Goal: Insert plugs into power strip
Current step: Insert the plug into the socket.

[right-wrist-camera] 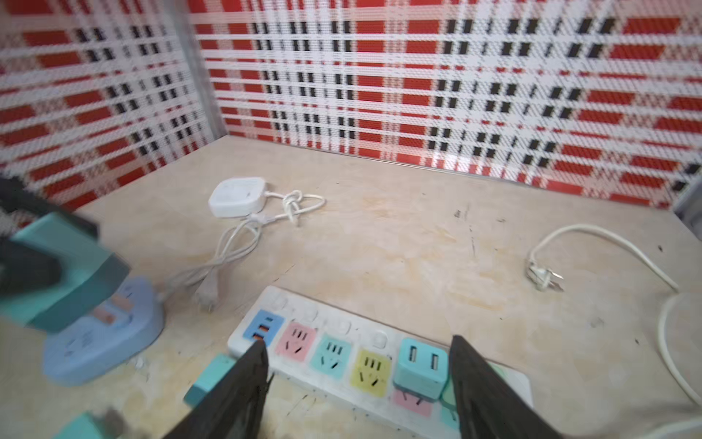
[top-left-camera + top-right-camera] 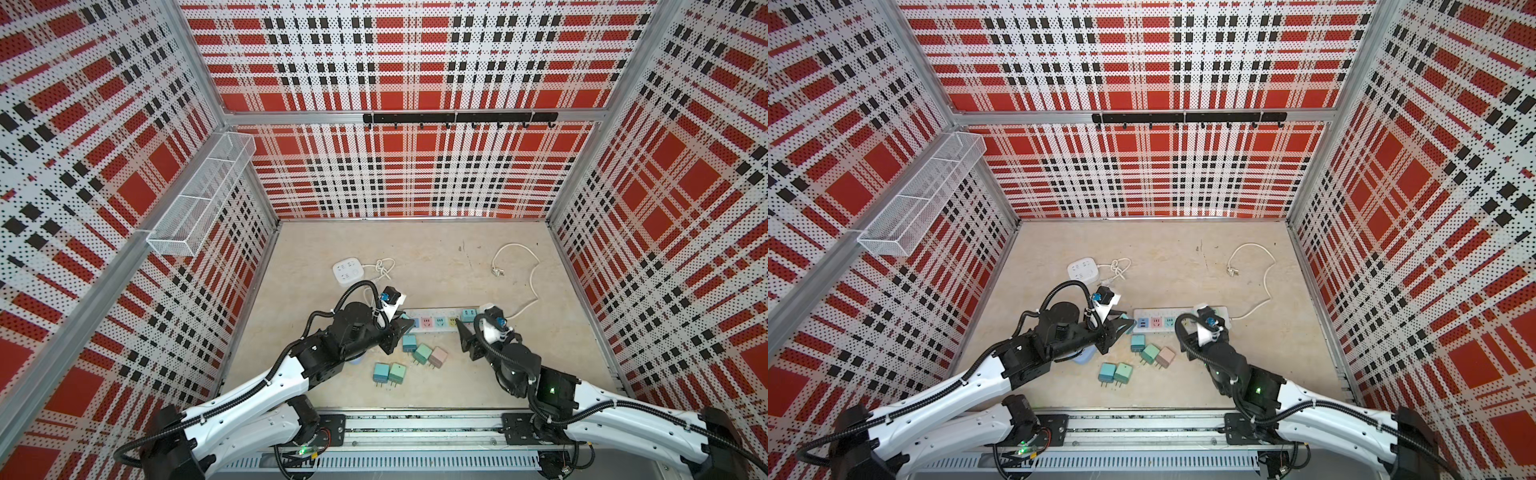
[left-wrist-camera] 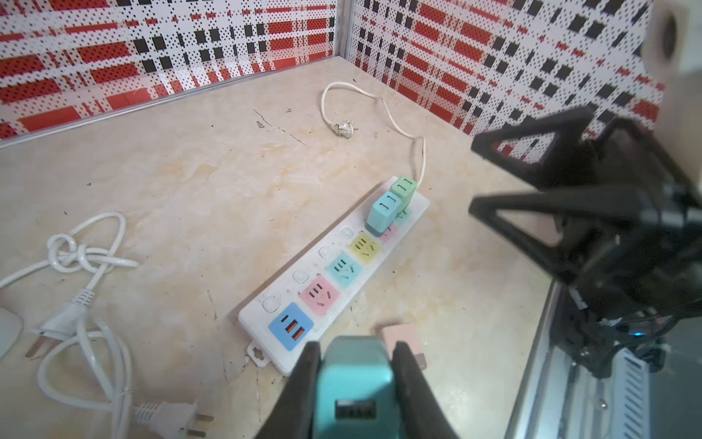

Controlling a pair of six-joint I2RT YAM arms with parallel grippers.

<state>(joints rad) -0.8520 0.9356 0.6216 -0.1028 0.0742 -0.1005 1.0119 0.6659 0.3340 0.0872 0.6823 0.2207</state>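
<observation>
The left end effector [image 3: 356,347] is pinched tight on a teal plug [image 3: 355,380]. One black finger lies flat against each side of it, and its USB face is turned toward the wrist camera. This plug is held off the table [image 2: 436,257], just short of the blue USB end of the strip [image 3: 334,273] and in no socket.

The right end effector [image 1: 359,347] is spread wide and grips nothing. It hangs near the strip's cord end, and in the left wrist view its fingers stand apart from the plugs there.

Two plugs sit side by side in the strip at the cord end: a seated teal plug [image 3: 383,211] and a seated green plug [image 3: 403,189].

Five more lie loose on the table between the arms, on the robot's side of the strip. A loose teal plug [image 2: 409,343], a loose green plug [image 2: 422,353] and the pink plug [image 2: 437,356] cluster just beside the strip. Nearer the robot, a near teal plug [image 2: 380,372] and a near green plug [image 2: 397,372] lie touching, prongs toward the robot.

A white socket block [image 2: 348,272] with a knotted cord lies farther back.
</observation>
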